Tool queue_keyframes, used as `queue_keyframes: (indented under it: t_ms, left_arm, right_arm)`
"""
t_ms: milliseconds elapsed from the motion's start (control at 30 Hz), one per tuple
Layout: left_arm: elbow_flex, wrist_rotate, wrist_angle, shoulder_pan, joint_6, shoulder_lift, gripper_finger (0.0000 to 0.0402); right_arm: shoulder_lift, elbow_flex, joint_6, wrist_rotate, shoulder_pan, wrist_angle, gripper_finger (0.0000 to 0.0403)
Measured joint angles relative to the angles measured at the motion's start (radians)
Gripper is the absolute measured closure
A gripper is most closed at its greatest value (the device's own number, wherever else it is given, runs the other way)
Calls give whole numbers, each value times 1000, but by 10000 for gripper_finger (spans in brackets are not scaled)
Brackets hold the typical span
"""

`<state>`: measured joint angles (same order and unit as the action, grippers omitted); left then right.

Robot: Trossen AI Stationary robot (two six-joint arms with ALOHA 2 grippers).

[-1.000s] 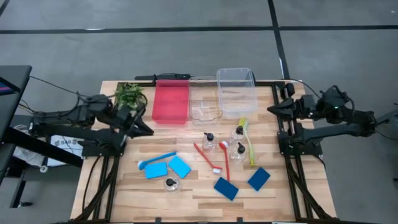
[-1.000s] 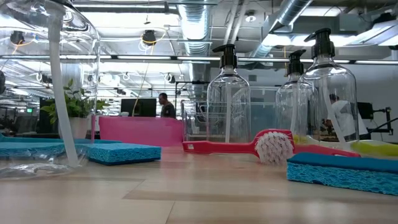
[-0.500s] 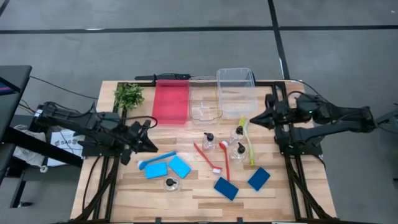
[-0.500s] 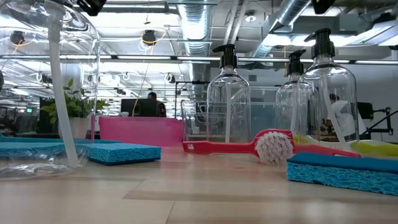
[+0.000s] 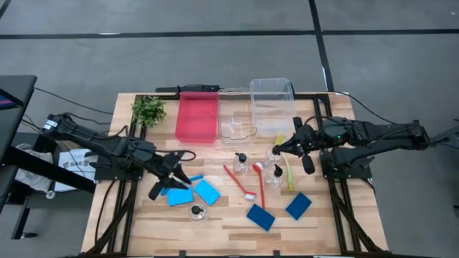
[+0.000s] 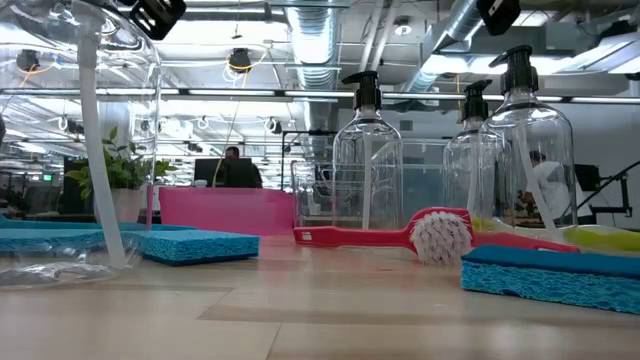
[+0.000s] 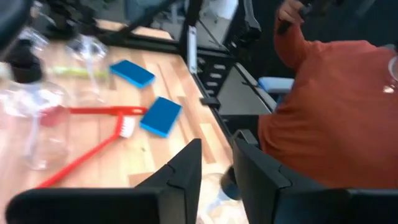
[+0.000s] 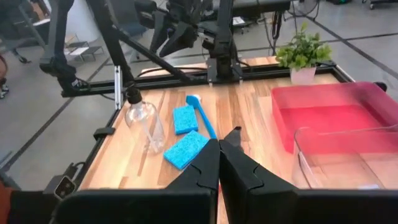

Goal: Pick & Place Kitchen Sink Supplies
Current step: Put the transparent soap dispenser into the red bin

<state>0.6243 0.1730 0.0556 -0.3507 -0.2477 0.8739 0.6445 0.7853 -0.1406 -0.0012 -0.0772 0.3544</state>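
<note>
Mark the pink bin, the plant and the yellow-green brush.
pink bin (image 5: 196,117), high view, on its floor.
plant (image 5: 148,110), high view, on its leaves.
yellow-green brush (image 5: 289,174), high view, on its handle.

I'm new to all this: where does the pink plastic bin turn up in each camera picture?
High view: the pink rectangular plastic bin sits at the table's far edge, left of the middle.
Low view: in the background, left of centre.
Left wrist view: not in it.
Right wrist view: on the table next to the plant.
Shared landmark: the leafy green plant beside it, also in the low and right wrist views.
</note>
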Motion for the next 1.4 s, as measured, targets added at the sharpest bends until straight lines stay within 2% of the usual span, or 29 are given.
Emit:
queue_keyframes:
  t_ms: [200,433,633,1000,1233,1400]
  left_arm:
    - [0,10,-20,-48,-16,61,268]
    - [0,-67,-74,-90,-12,130,233]
    - [0,-73,-79,-102,-11,126,216]
    - [1,-38,-22,-102,-5,-8,215]
    - [1,-38,12,-142,-177,28,215]
    - [1,-44,10,-168,-220,60,213]
  right_arm:
    - [-17,0,0,17,1,26,403]
    - [-25,0,-8,17,1,35,403]
    - [-24,0,-11,18,1,40,401]
    - [-24,0,-10,27,1,79,320]
    - [-25,-1,-7,28,1,142,291]
    - [-25,0,-4,28,1,143,282]
